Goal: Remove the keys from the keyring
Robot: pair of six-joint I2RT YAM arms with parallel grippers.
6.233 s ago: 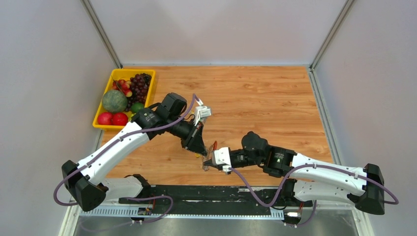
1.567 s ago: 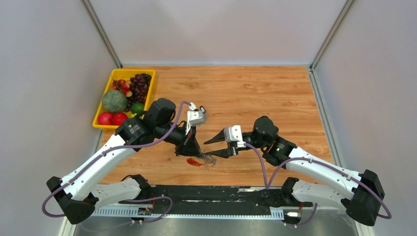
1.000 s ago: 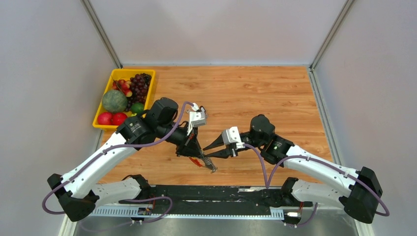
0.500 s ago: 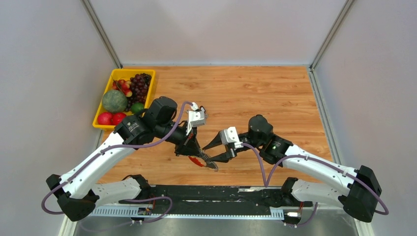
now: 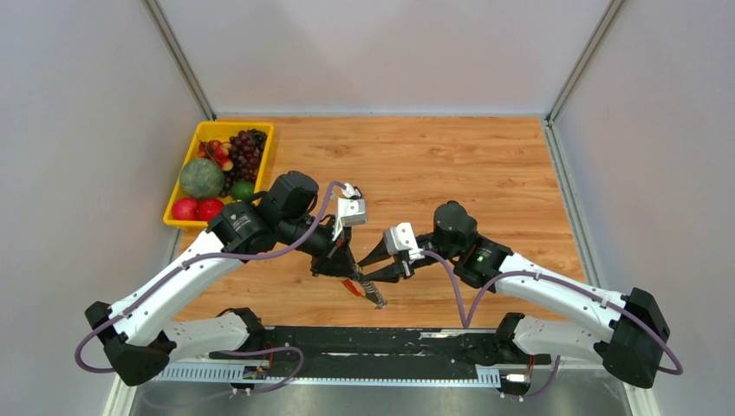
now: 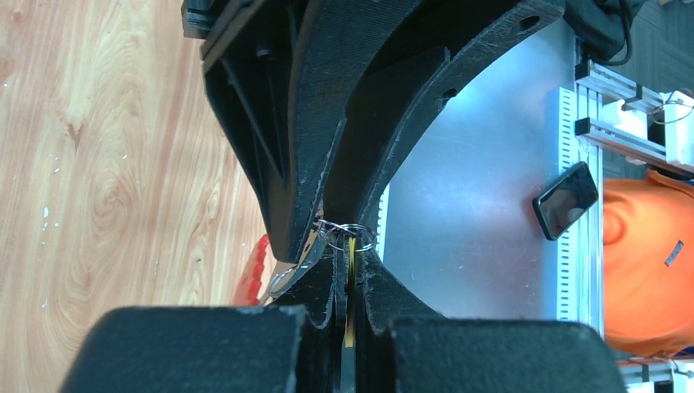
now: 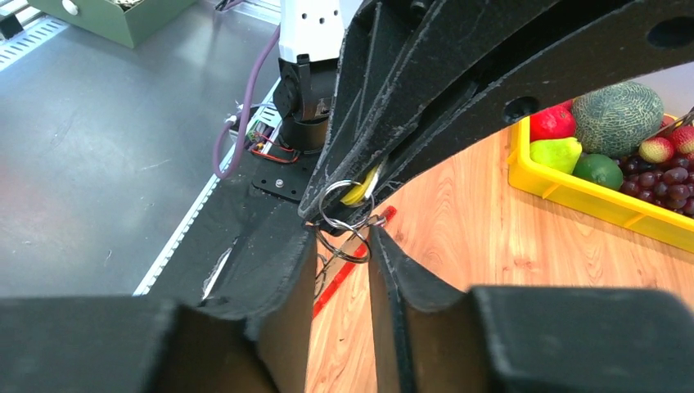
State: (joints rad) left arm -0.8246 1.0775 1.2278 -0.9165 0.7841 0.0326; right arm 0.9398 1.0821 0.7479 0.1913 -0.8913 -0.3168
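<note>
My left gripper [image 5: 341,267] holds a key bunch above the table's near middle. In the left wrist view it [image 6: 350,254] is shut on a yellow tag [image 6: 351,274] and a black piece beside it. The red keyring [image 5: 350,285] hangs under it, with the grey keys [image 5: 375,297] trailing down to the right. The red loop's edge [image 6: 255,270] shows left of my fingers. My right gripper [image 5: 374,269] meets the bunch from the right. In its own view the gripper [image 7: 344,246] has a thin wire ring [image 7: 344,235] spanning the gap and touching both fingertips. The red keyring [image 7: 348,282] shows below.
A yellow tray [image 5: 178,217] of fruit stands at the back left and also appears as a tray [image 7: 573,192] in the right wrist view. The black base rail [image 5: 364,342] runs along the near edge. A phone [image 6: 565,201] lies on the metal surface beyond it.
The bunch has been lifted off the table. Over the last second my right gripper has moved left onto the wire ring, with its jaws widening then narrowing. The left gripper stayed shut.
</note>
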